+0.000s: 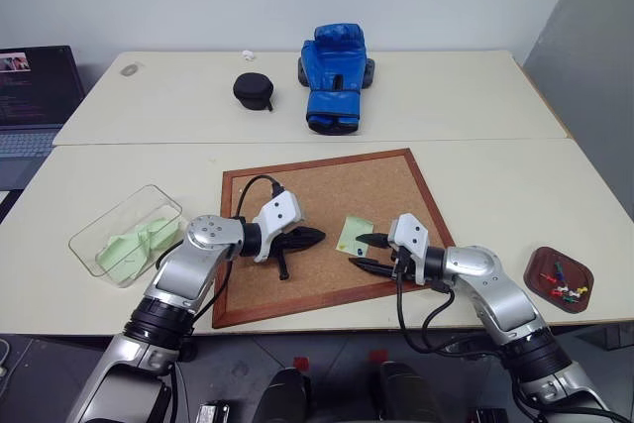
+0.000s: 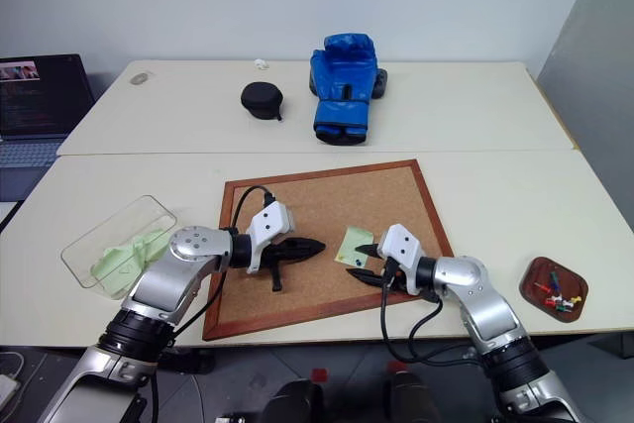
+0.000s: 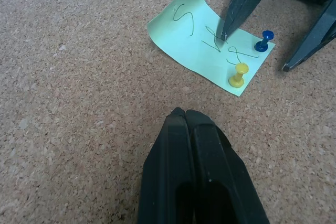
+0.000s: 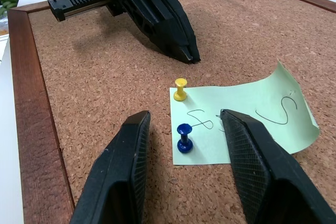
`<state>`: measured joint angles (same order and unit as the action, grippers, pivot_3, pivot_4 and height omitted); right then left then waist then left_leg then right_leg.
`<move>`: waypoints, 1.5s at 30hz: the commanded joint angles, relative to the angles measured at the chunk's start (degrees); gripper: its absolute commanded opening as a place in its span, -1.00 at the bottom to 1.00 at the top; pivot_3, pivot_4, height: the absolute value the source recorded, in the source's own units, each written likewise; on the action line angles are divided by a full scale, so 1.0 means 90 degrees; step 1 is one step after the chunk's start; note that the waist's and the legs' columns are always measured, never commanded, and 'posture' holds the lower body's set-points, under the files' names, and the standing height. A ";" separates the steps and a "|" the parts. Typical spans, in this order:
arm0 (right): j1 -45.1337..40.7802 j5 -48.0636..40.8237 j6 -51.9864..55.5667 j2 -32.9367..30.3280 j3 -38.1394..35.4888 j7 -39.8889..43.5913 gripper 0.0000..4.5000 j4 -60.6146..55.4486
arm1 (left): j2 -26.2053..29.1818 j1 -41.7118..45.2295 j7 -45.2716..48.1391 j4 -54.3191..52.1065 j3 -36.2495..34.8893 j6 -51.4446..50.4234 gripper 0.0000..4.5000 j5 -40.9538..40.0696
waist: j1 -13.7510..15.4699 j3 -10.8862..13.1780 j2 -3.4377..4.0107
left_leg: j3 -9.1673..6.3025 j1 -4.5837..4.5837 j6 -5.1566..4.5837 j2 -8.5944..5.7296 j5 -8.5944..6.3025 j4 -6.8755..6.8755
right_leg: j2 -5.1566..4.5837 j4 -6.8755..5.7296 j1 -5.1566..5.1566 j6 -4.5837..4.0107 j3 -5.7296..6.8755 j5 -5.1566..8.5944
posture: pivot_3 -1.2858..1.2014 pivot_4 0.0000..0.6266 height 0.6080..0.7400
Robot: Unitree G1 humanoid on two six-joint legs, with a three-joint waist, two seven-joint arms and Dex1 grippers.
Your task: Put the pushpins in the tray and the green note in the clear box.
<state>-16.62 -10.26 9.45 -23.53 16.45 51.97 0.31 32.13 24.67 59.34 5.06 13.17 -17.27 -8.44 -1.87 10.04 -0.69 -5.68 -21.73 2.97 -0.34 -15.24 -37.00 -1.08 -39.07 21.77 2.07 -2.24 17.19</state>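
The green note lies on the corkboard, held by a yellow pushpin and a blue pushpin at one end; its other end curls up. My right gripper is open, its fingers either side of the blue pushpin, one fingertip resting on the note. My left gripper is shut and empty, pointing at the note from a short way off. The tray at the right holds several pushpins. The clear box sits at the left.
A crumpled pale-green paper wad lies inside the clear box. On the far table sit a blue boxing glove and a black round case. A laptop stands at the far left.
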 commanded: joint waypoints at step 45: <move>0.0565 -0.1281 0.1901 -0.0611 -0.2273 -0.1015 -0.99 -0.2433 | 0.0037 -0.0017 -0.0047 0.0100 0.0141 -0.0069 -1.00 0.0168 | 0.0022 0.0000 0.0000 | -0.0016 -0.0006 0.0000 0.0001 0.0000 0.0000 | -0.0010 -0.0001 0.0001 0.0000 0.0002 0.0000 | 0.03 -0.52 1.00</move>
<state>-12.99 -19.78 23.87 -27.70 1.75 46.20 -16.96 31.74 25.25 59.18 5.41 13.99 -17.14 -8.34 -1.67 10.04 -0.69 -5.85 -21.82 2.97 -0.34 -15.24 -37.01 -1.18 -39.04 21.77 2.07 -2.22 17.18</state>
